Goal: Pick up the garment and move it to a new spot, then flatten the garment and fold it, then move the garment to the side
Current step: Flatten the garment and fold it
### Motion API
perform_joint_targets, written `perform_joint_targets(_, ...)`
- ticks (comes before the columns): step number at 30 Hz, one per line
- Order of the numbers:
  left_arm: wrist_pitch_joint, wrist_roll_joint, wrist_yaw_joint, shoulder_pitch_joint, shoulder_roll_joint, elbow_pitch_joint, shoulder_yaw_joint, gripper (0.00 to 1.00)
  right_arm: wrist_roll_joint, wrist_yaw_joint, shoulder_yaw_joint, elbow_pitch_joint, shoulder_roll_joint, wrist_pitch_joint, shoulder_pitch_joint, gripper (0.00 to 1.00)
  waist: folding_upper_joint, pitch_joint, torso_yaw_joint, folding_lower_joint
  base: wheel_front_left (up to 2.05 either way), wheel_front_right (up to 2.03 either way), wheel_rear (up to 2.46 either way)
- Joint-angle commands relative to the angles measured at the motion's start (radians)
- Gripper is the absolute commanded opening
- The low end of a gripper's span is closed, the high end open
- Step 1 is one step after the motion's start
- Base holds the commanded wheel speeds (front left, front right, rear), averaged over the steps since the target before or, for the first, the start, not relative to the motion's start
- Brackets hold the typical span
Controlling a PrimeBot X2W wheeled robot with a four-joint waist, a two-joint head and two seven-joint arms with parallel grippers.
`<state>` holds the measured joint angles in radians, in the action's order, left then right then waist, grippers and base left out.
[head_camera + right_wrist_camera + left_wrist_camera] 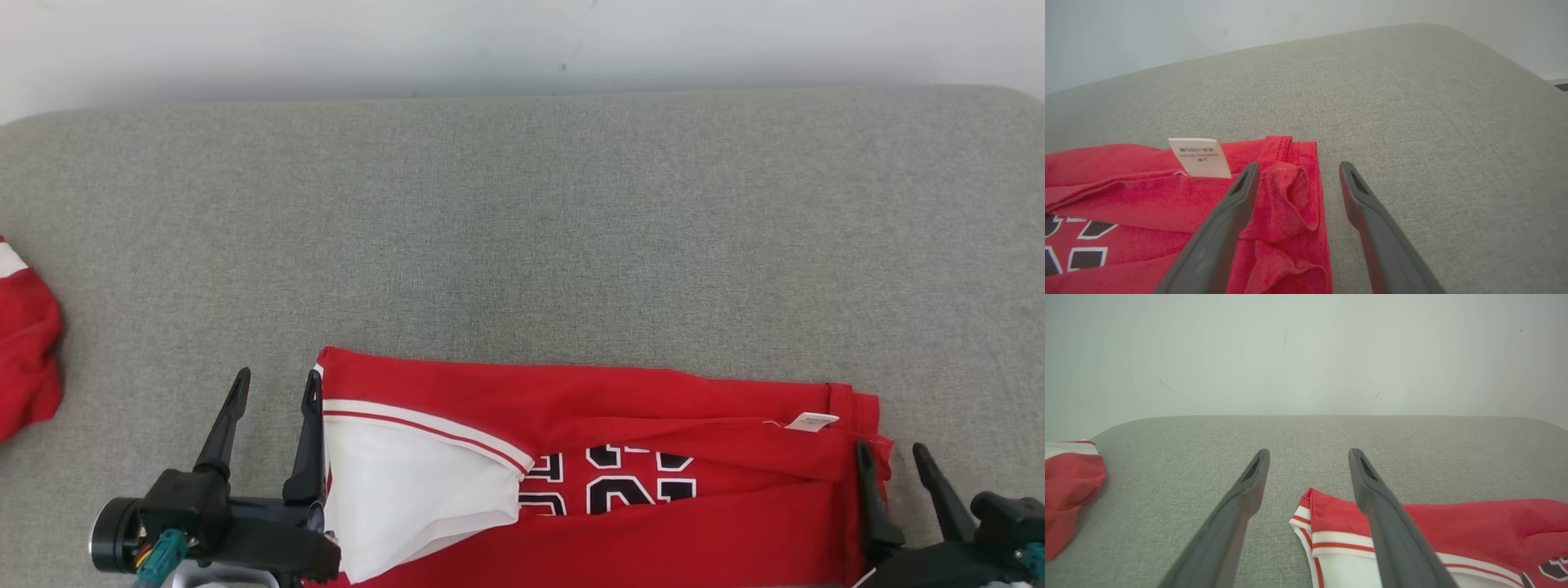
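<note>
The garment (653, 400) is a red jersey with white trim and black numbers, lying partly folded along the near edge of the grey surface. A white panel (408, 482) lies at its left end and a small white label (810, 421) near its right end. My left gripper (276, 385) stands open at the garment's left edge; its right finger overlaps the red-and-white corner (1331, 522) in the left wrist view. Over the right end, my right gripper (891, 454) is open and straddles the hem corner (1294, 192). Neither holds cloth.
A second red and white piece of cloth (24, 351) lies bunched at the far left edge of the grey padded surface (522, 229). A pale wall (522, 41) rises behind it. The surface's right end curves off in the right wrist view.
</note>
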<state>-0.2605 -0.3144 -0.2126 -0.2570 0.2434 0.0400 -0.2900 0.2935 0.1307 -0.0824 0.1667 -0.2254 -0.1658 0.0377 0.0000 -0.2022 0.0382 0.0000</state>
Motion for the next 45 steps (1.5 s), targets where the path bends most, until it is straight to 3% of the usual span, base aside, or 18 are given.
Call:
perform_joint_targets(1,-0.004,0.009,0.005,-0.008,-0.001,0.003,0.000,1.00,0.019,0.000,-0.012,0.046,-0.007,-0.021,0.015,1.00,0.0000,-0.006,0.002,0.0000,0.00,0.00,0.00)
perform_joint_targets(14,-0.004,0.011,0.005,-0.022,0.006,0.007,0.004,1.00,0.124,0.000,-0.106,0.257,0.005,-0.086,0.078,1.00,0.0000,-0.032,-0.005,0.0000,0.00,0.00,0.00)
perform_joint_targets(15,-0.004,0.011,0.006,-0.024,0.007,0.008,0.004,1.00,0.131,0.000,-0.114,0.270,0.004,-0.087,0.085,0.94,0.0000,-0.033,-0.006,0.0000,0.00,0.00,0.00)
perform_joint_targets(16,-0.004,0.011,0.006,-0.025,0.007,0.008,0.004,1.00,0.142,0.000,-0.122,0.278,0.005,-0.089,0.091,0.63,0.0000,-0.034,-0.007,0.0000,0.00,0.00,0.00)
perform_joint_targets(17,-0.004,0.011,0.005,-0.026,0.008,0.008,0.004,1.00,0.151,0.000,-0.130,0.285,0.006,-0.089,0.096,0.02,0.0000,-0.035,-0.008,0.0000,0.00,0.00,0.00)
perform_joint_targets(26,-0.004,0.012,-0.006,-0.027,0.009,-0.006,0.014,1.00,0.203,-0.001,-0.100,0.242,-0.030,-0.099,0.107,0.00,0.0000,-0.044,-0.013,0.0000,0.00,0.00,0.00)
perform_joint_targets(40,-0.004,0.011,-0.004,-0.027,-0.005,-0.022,0.025,1.00,0.190,-0.001,0.152,0.245,-0.167,-0.100,0.132,0.00,0.0000,-0.046,-0.028,0.0000,0.00,0.00,0.00)
perform_joint_targets(45,-0.004,0.011,0.000,-0.020,-0.007,-0.023,0.031,1.00,0.164,-0.001,0.137,0.190,-0.153,-0.100,0.140,0.00,0.0000,-0.039,-0.037,0.0000,0.00,0.00,0.00)
